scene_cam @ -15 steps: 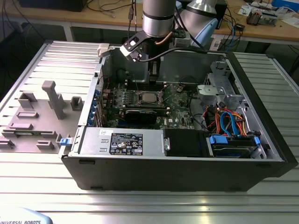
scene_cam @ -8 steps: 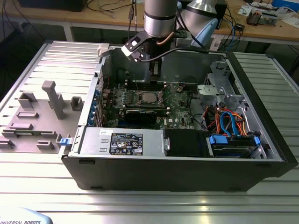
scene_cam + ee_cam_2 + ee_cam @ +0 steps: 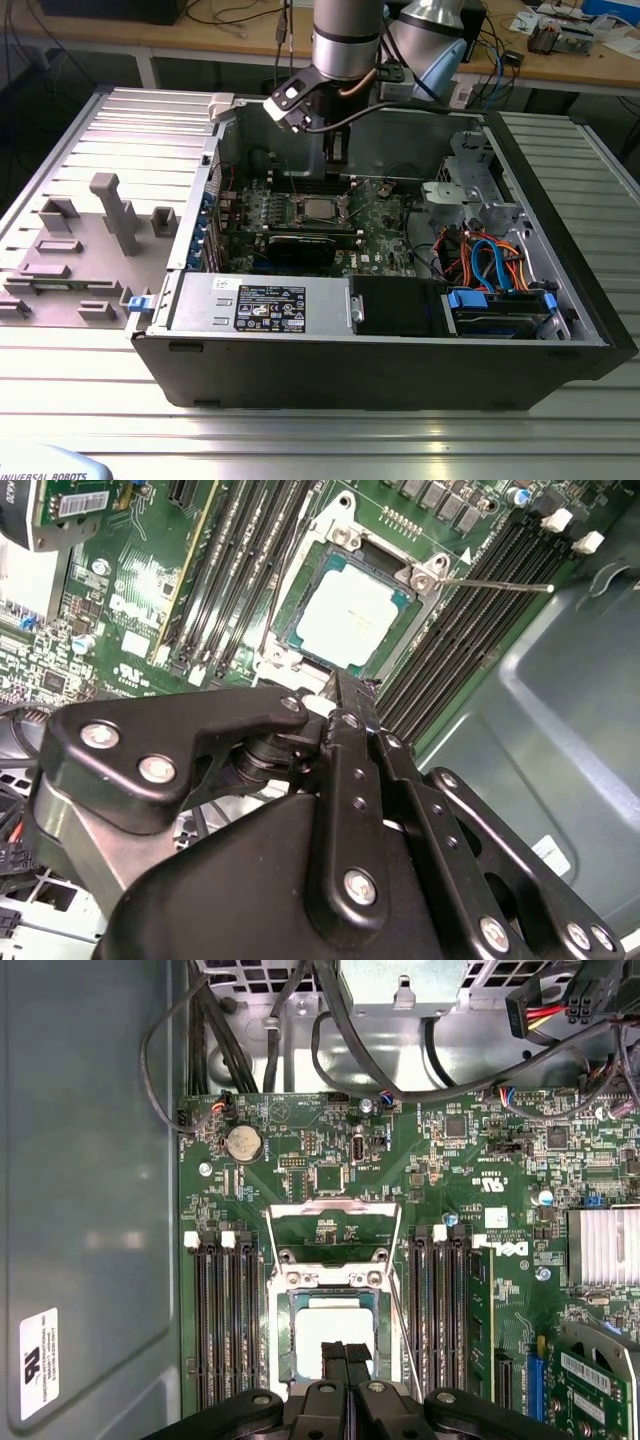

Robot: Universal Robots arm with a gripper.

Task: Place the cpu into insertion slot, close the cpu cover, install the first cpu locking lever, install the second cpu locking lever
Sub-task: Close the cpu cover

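I am looking into the open computer case (image 3: 330, 375), which is holding the green motherboard (image 3: 300, 1150). On it the insertion slot (image 3: 274, 1350) is sitting between two banks of black memory slots (image 3: 222, 1320), which are close on both sides. The cpu cover (image 3: 332, 1207) is standing open. The cpu (image 3: 318, 1322) is lying flat in the slot. The gripper (image 3: 346, 1350) is hanging just over the cpu, its fingers pressed together and gripping nothing.

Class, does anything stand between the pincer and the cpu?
Nothing visible does. The pincer hangs directly over the small silvery square cpu, which lies in the silver-rimmed socket. The thin silver cover frame is swung open.
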